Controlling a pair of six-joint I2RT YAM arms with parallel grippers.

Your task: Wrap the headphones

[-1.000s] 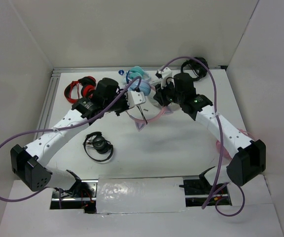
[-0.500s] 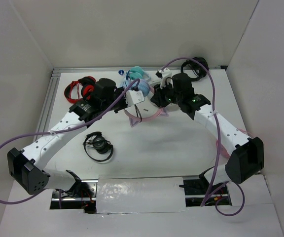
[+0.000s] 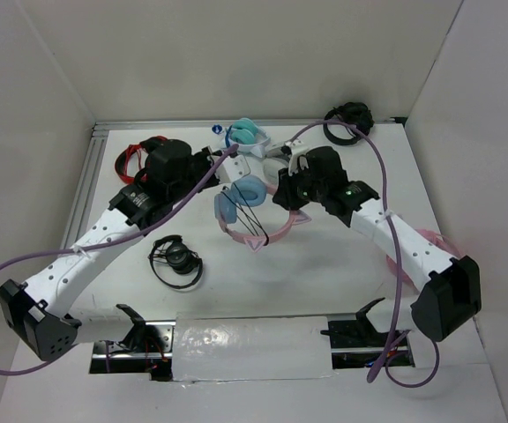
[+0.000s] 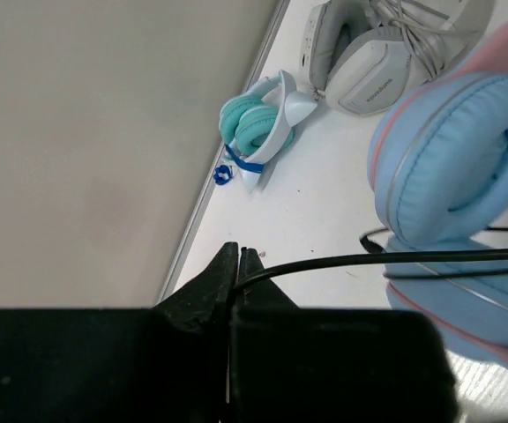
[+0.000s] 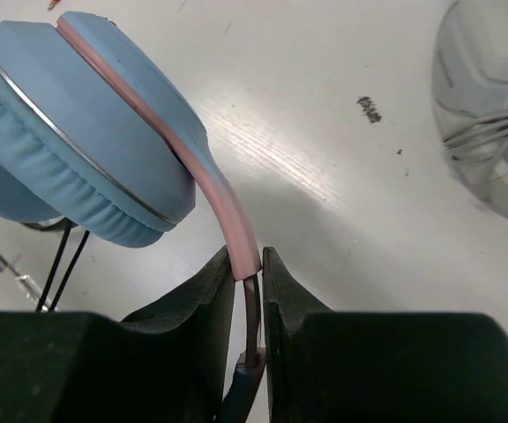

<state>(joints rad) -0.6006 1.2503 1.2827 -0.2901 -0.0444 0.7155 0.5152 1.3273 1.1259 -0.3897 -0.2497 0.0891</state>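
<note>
The headphones (image 3: pixel 247 207) have a pink headband with cat ears, light blue ear cups and a thin black cable. They hang above the table's middle between the two arms. My right gripper (image 5: pixel 248 264) is shut on the pink headband (image 5: pixel 227 220), with a blue ear cup (image 5: pixel 86 132) just beyond the jaws. It also shows in the top view (image 3: pixel 287 196). My left gripper (image 4: pixel 238 263) is shut on the black cable (image 4: pixel 377 258), which runs taut past the blue ear cups (image 4: pixel 452 167) toward the pink headband. It shows in the top view (image 3: pixel 212 167) too.
A teal-and-white pair (image 3: pixel 247 134) and a grey-white pair (image 4: pixel 369 53) lie at the back. A red-and-black pair (image 3: pixel 144 159) is at the back left, a small black pair (image 3: pixel 176 258) at the front left, a black pair (image 3: pixel 348 118) at the back right, and a pink pair (image 3: pixel 426 242) under the right arm.
The right arm has pulled toward the near side, and the left has risen. The headphones came forward and lower with the right arm, the ear cups now facing up, and the cable is drawn tight from the left gripper.
</note>
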